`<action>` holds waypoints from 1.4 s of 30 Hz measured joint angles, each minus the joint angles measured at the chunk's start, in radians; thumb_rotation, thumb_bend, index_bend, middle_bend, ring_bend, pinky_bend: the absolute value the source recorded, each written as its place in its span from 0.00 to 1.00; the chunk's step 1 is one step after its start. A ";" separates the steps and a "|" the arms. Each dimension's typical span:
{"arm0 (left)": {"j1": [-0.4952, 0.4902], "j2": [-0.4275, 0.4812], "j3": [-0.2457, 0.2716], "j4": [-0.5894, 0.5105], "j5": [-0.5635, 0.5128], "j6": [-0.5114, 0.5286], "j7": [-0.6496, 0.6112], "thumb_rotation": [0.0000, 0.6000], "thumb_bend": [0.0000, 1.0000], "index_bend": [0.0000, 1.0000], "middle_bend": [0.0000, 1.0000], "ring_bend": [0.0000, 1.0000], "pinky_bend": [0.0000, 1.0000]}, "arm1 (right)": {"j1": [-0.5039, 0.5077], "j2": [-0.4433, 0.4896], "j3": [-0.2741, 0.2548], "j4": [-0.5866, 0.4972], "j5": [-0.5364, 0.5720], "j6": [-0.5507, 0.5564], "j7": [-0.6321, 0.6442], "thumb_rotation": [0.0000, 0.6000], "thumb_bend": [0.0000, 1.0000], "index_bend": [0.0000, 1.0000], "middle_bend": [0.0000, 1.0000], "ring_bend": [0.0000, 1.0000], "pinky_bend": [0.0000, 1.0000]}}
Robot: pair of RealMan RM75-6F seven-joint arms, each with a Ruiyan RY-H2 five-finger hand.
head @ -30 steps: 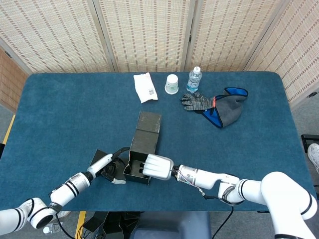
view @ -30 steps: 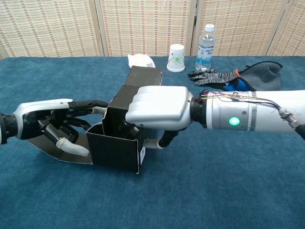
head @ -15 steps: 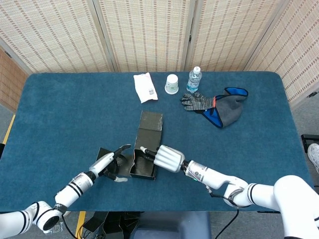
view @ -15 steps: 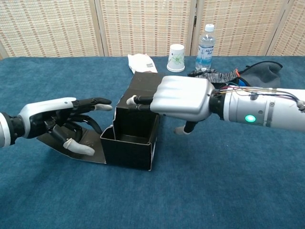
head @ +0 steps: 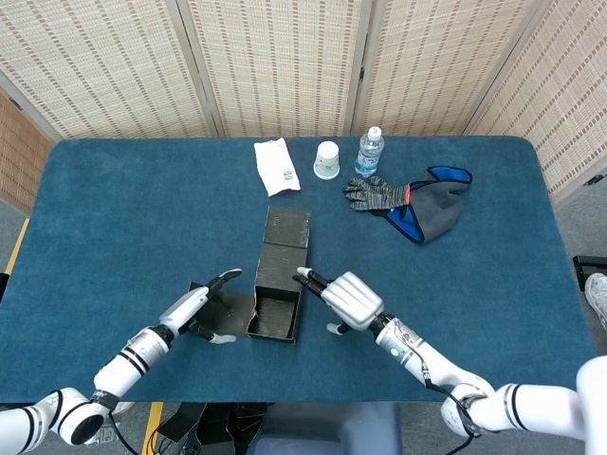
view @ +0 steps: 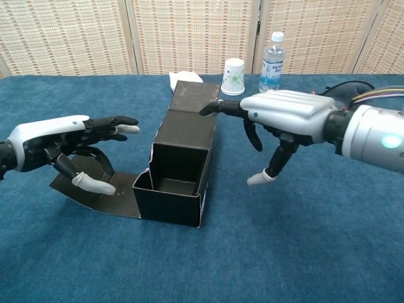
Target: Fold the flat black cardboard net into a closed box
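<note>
Bare tabletop (head: 123,209) was left across the frame's left and lower right; the upper centre was blocked by cup (head: 327,159), bottle (head: 370,152) and gloves (head: 408,201).

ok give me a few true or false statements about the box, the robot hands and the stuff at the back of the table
1. The black box is open at the top. True.
2. The right robot hand grips the box wall. False: it hovers beside the box with fingers spread, holding nothing.
3. The left robot hand is over the flat flap left of the box. True.
4. The paper cup lies tipped over. False: it stands upside down, beside the water bottle.
5. The gloves sit inside the box. False: they lie on the table, far right.
</note>
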 measured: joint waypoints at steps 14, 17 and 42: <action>0.041 0.032 -0.021 -0.048 -0.020 0.033 0.035 1.00 0.11 0.00 0.00 0.00 0.32 | -0.132 0.035 0.031 -0.183 0.299 -0.121 0.421 1.00 0.00 0.00 0.00 0.59 0.91; 0.049 0.033 -0.024 -0.049 -0.018 0.041 0.034 1.00 0.11 0.00 0.00 0.00 0.32 | -0.137 0.015 0.037 -0.175 0.317 -0.139 0.438 1.00 0.00 0.00 0.00 0.59 0.91; 0.104 0.046 -0.047 -0.022 0.021 0.120 -0.064 1.00 0.11 0.00 0.00 0.00 0.32 | -0.100 -0.288 0.116 0.133 0.331 -0.169 0.424 1.00 0.00 0.00 0.00 0.59 0.91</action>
